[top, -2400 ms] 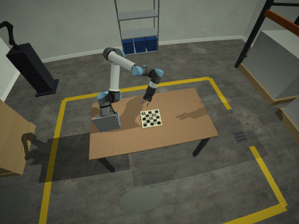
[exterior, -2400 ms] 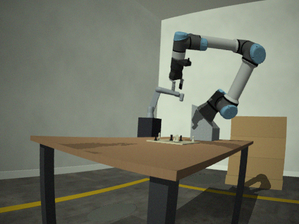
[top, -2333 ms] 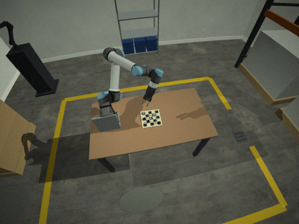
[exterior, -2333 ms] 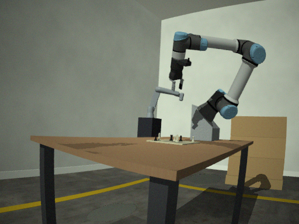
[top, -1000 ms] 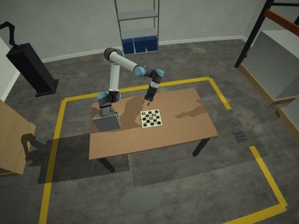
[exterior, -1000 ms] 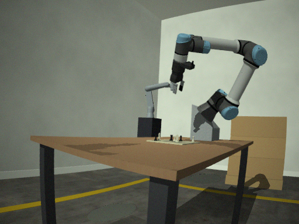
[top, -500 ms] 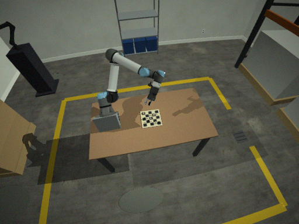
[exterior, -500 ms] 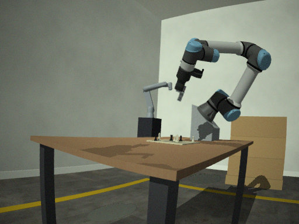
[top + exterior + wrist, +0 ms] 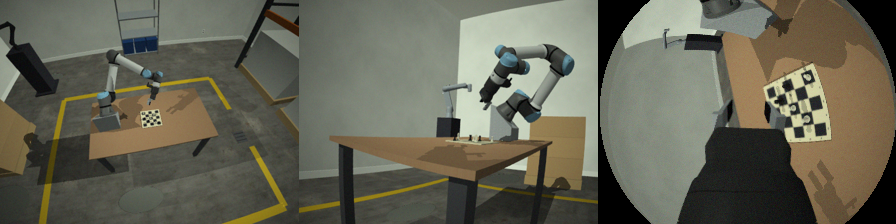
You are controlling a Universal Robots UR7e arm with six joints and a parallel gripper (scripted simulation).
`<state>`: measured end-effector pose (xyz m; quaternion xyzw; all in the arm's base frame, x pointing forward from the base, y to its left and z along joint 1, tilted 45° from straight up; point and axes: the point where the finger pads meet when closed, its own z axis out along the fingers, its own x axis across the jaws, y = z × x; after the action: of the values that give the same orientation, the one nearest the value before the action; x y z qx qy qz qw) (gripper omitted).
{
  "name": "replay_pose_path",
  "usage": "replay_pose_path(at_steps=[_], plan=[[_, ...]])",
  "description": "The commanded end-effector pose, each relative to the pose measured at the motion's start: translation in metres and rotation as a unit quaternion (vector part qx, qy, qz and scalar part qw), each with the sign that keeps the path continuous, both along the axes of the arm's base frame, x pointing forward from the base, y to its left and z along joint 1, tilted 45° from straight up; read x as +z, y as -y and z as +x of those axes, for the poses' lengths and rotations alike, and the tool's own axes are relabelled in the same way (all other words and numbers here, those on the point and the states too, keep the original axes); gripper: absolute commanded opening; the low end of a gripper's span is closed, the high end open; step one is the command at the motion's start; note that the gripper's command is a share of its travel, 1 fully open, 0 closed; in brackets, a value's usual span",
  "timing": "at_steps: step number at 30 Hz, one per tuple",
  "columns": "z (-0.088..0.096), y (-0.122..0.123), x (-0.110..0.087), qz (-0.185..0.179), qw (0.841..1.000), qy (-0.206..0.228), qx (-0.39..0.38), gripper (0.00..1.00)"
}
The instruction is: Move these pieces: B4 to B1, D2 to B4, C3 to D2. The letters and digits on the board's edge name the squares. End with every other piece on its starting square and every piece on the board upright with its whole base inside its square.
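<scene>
Grey-walled room, wooden counter: tilted jaws need squaring up before any chess piece is gripped

Against the grey wall stands a shelf rack (image 9: 158,30), well apart from the wooden counter (image 9: 181,125) (image 9: 401,146) (image 9: 865,110). On the counter lies the chessboard (image 9: 141,120) (image 9: 451,141) (image 9: 828,127), bearing the task's dark and pale pieces. Its edge markings are too small to read, so which piece stands on B4, D2 or C3 cannot be told.

The jaws (image 9: 149,101) (image 9: 487,105) are spread wide with nothing between them, raised above the counter and leaning well off vertical. The likely step is an approach to a piece. If the starting layout stands, B4 should go first, since its square must be free for D2; C3 then follows into D2.

Good handling would mean bringing the jaws upright over the chosen piece, centring them, then descending straight. A slanted entry could topple it or brush a neighbour. The pieces in the middle stand near one another, so the finger line should run through the wider gaps. Grip gently around the body, lift clear of every head, and release only once the base rests wholly inside its square.

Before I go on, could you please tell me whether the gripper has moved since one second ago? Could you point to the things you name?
Yes: in the exterior view, the gripper (image 9: 149,101) (image 9: 486,106) (image 9: 748,107) has come down closer to the tabletop (image 9: 181,122) (image 9: 416,149) (image 9: 863,115).
</scene>
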<state>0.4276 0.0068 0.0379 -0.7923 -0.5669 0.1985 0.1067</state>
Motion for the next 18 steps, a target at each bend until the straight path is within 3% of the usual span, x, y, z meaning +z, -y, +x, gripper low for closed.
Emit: replay_pose_path(at_steps=[1,7,9,10,11,13,17,18], plan=[[0.006,-0.023,-0.003,0.027,0.993,0.013,0.11,1.0],[0.012,-0.051,-0.005,0.053,0.971,0.019,0.234,1.0],[0.014,-0.065,-0.007,0.065,0.953,0.021,0.294,1.0],[0.014,-0.065,-0.007,0.065,0.953,0.021,0.294,1.0],[0.016,-0.072,-0.007,0.07,0.944,0.021,0.323,1.0],[0.016,-0.072,-0.007,0.07,0.944,0.021,0.323,1.0],[0.019,-0.1,-0.009,0.09,0.897,0.02,0.431,1.0],[0.019,-0.1,-0.009,0.09,0.897,0.02,0.431,1.0]])
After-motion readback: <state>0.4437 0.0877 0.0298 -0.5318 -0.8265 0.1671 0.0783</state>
